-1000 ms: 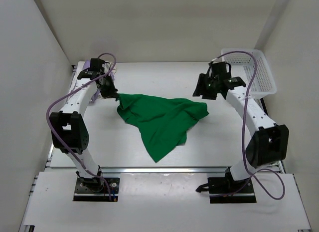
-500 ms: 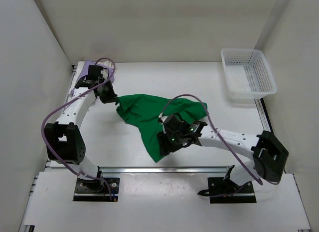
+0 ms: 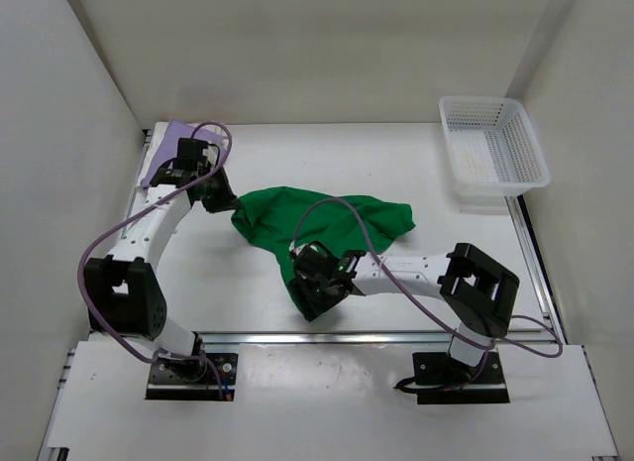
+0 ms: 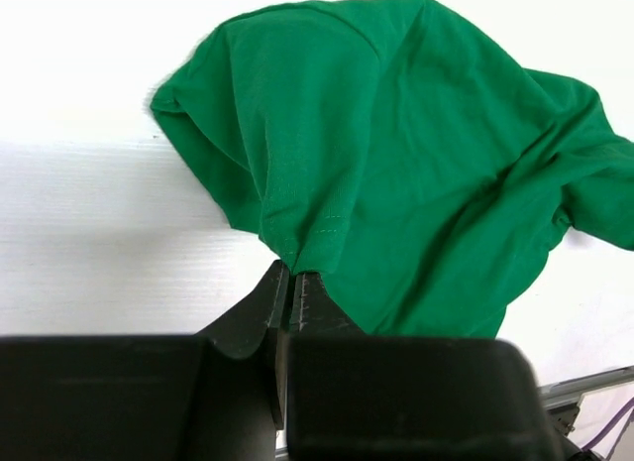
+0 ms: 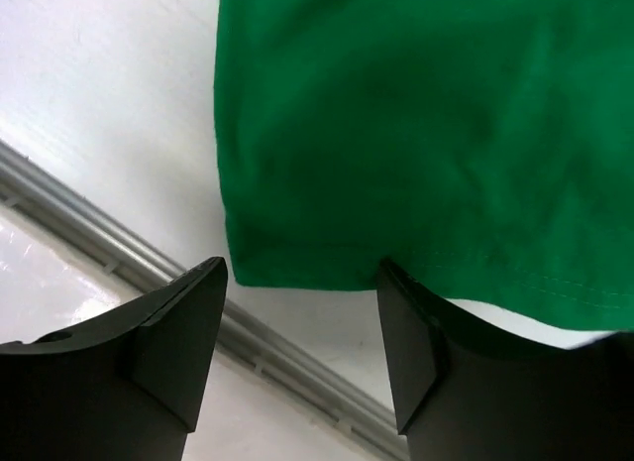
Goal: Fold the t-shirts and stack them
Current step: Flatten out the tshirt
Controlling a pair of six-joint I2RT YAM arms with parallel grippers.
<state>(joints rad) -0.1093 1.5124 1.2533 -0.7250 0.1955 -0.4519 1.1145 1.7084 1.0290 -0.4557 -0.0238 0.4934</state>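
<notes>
Early days: bright green cloth t-shirt [image 3: 337, 223] rumpled mid-table, unfolded. My L gripper [image 4: 292, 283] pinches its left edge; R gripper [image 5: 302, 273] gapes over near corner. Stack started; lavender cloth shirt [image 3: 166, 142] lies far-left.

White-shelled arms [image 3: 149, 223], black joints [image 3: 478, 286] and black pincers [image 4: 290, 288] [image 5: 302, 312] — purple cables [image 3: 99, 245] looping alongside.

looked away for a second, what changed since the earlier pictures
The right gripper swung from beside the basket across to the green shirt's near hem, where it is now open, gripping nothing. The left gripper stayed shut on the green shirt's far-left edge; the green shirt and the basket barely moved.
</notes>
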